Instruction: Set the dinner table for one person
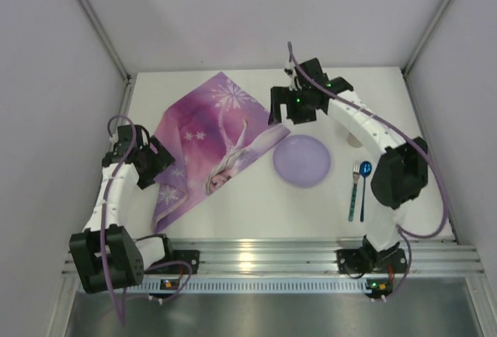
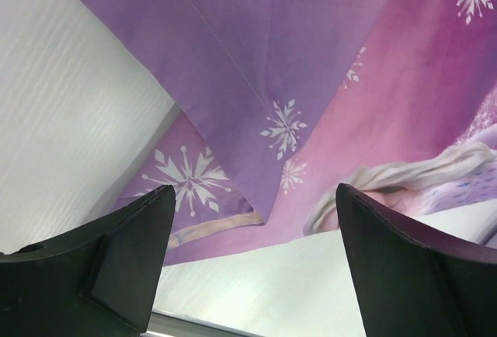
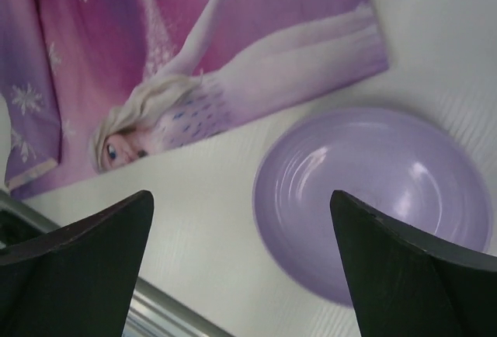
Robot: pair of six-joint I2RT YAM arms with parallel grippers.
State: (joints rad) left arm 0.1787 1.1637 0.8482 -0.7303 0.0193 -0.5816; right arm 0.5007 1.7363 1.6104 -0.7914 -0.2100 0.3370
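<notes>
The white dinner table bears a pink-purple princess placemat lying askew at the middle left, with its left part folded over to show the purple back. A lilac plate sits on the bare table just right of the placemat and also shows in the right wrist view. A fork and a blue spoon lie side by side right of the plate. My left gripper is open and empty over the placemat's left edge. My right gripper is open and empty above the placemat's right corner, beyond the plate.
A ribbed aluminium rail runs along the near edge of the table. Grey walls close in the left, right and far sides. A small pale object is partly hidden behind the right arm. Purple cables trail off both arms.
</notes>
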